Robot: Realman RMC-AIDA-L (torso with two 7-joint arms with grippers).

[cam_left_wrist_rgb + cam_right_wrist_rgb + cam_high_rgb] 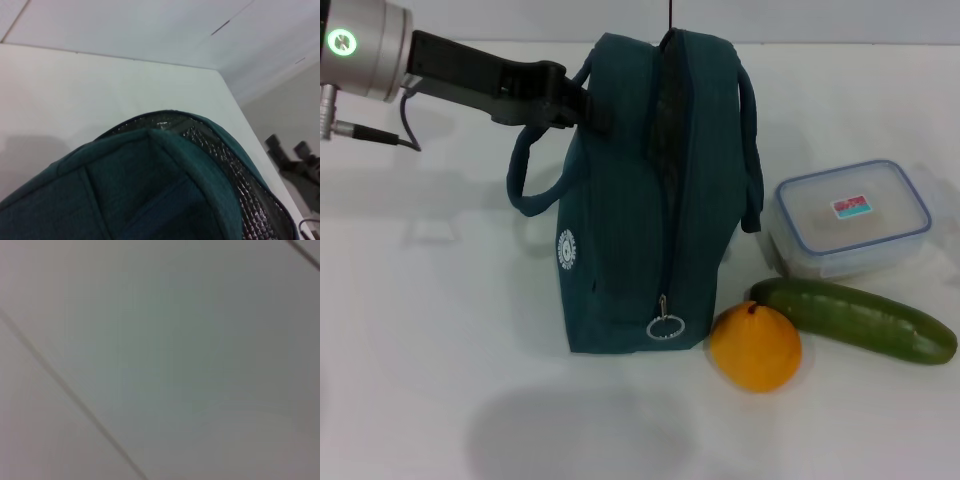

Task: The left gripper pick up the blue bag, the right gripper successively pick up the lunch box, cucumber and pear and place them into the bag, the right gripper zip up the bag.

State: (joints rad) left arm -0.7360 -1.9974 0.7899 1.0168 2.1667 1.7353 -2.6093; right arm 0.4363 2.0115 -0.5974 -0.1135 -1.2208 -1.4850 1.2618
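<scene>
Dark teal fabric fills the middle of the head view, where the blue bag (640,200) is seen standing upright on the white table (440,330), its zip run open along the top and its ring pull hanging near the bottom edge. The left gripper (582,105) is extended from the upper left of the frame, and its black fingers are closed on the bag's upper left edge, just above the looped cord handle that hangs on that side. In the left wrist view the bag's rim (165,150) and its silver foil lining are seen from very close. To the right of the bag, the lunch box (850,218) is set in the middle right of the frame; the cucumber (855,318) is laid in front of it, and the pear (755,346) is placed at the lower centre right, touching the cucumber's left end and just beside the bag's base. The right gripper is seen at the right edge of the left wrist view.
</scene>
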